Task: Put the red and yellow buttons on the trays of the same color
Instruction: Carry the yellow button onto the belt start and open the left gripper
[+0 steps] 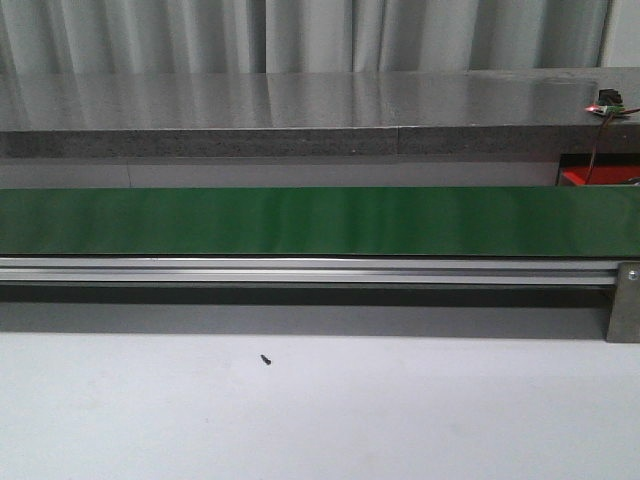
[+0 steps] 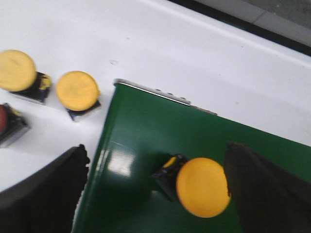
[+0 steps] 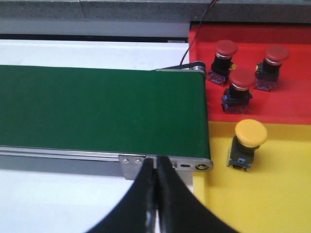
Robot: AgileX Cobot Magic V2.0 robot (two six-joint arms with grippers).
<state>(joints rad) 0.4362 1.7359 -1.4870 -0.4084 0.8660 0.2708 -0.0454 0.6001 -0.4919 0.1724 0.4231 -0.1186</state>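
Observation:
In the left wrist view my left gripper (image 2: 155, 150) is open over the end of the green conveyor belt (image 2: 146, 131). A yellow button (image 2: 201, 187) lies tilted on the belt between the fingers, close to one finger (image 2: 267, 189); the picture is blurred. On the white table beside the belt stand two yellow buttons (image 2: 17, 70) (image 2: 77, 90) and a red button (image 2: 2, 119). In the right wrist view my right gripper (image 3: 156, 161) is shut on nothing, near the belt's other end. The red tray (image 3: 291, 102) holds three red buttons (image 3: 239, 85). The yellow tray (image 3: 272, 194) holds one yellow button (image 3: 249, 138).
The front view shows the long green belt (image 1: 320, 220) on its aluminium rail (image 1: 300, 270), a grey ledge behind it, a small black screw (image 1: 266, 358) on the white table, and a corner of the red tray (image 1: 600, 178). Neither arm shows there.

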